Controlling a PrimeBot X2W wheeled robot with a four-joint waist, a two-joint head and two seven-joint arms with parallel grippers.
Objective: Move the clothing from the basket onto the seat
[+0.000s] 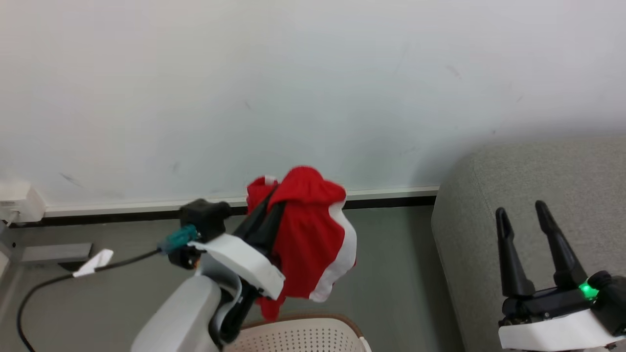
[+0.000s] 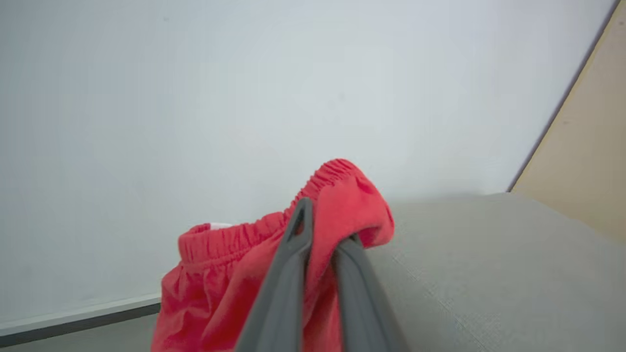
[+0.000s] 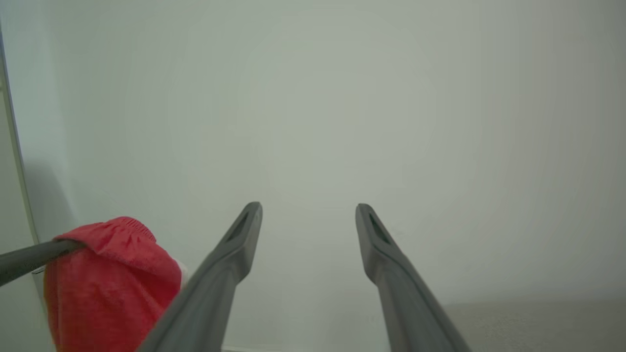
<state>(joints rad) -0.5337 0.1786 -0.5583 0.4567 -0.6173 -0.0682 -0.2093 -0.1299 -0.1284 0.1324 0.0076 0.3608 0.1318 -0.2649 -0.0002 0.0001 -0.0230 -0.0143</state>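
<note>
The red clothing [image 1: 305, 234] with white trim hangs in the air, pinched at its elastic waistband by my left gripper [image 1: 271, 198], which is shut on it. In the left wrist view the red clothing [image 2: 342, 205] drapes over my left gripper [image 2: 325, 222] and its two dark fingers. Below it, the cream basket [image 1: 303, 335] with its brown rim shows at the bottom edge. The grey seat [image 1: 528, 195] fills the right side. My right gripper [image 1: 521, 208] stands open over the seat, with nothing held. The right wrist view shows my right gripper [image 3: 308, 210] spread wide and the clothing [image 3: 110, 278] at lower left.
A white wall [image 1: 293, 88] with a pale baseboard [image 1: 122, 208] stands close behind. A black cable [image 1: 44, 288] with a white tag runs across the grey floor [image 1: 391, 264] at left. A white box [image 1: 17, 200] sits on the wall at far left.
</note>
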